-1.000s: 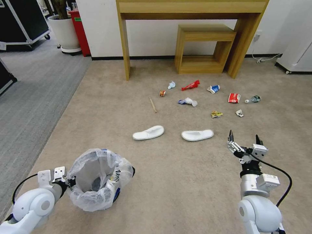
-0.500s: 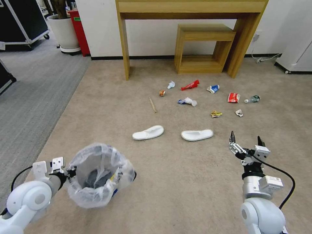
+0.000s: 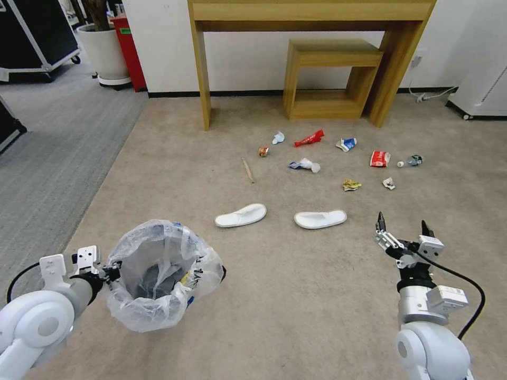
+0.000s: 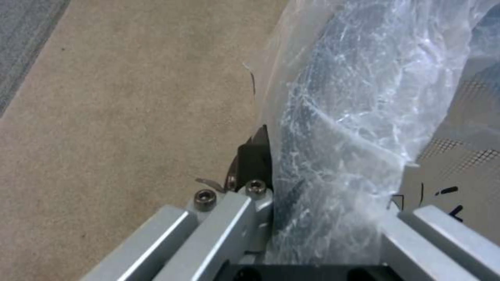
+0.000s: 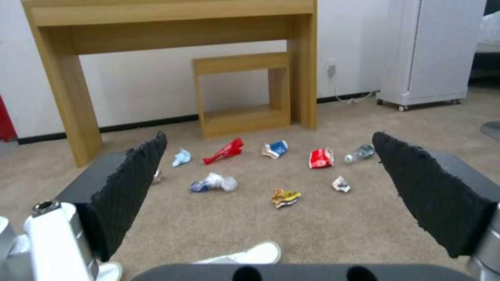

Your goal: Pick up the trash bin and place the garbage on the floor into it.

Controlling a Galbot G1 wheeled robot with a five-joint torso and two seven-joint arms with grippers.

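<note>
The left gripper (image 3: 113,271) is clamped on the near-left rim of the trash bin (image 3: 161,274), holding it at the lower left of the head view, apparently off the beige carpet (image 3: 296,295), though the bin's base is hidden under its liner. In the left wrist view one dark finger (image 4: 255,156) presses against the outside of the translucent bag liner (image 4: 354,128), with black writing visible on the plastic beside it. The bin tilts slightly, its mouth open upward and toward the robot.

The right gripper (image 3: 402,228) hovers over bare carpet at the lower right, jaws spread wide and holding nothing; through the right wrist view its two black pads (image 5: 133,183) frame the litter ahead.

The garbage lies on the carpet in front of a wooden console table (image 3: 311,13) and a smaller wooden stool (image 3: 330,79) standing under it. Nearest the robot are two white slippers, the left slipper (image 3: 241,215) and the right slipper (image 3: 320,218), side by side but apart. Beyond them lie a wooden stick (image 3: 247,170), a crumpled tissue with a blue scrap (image 3: 305,165), a yellow wrapper (image 3: 351,185), a small white scrap (image 3: 388,183), a long red wrapper (image 3: 309,138), a blue-white carton (image 3: 346,144), a red packet (image 3: 380,159) and a clear bottle (image 3: 411,161) lying on its side
</note>
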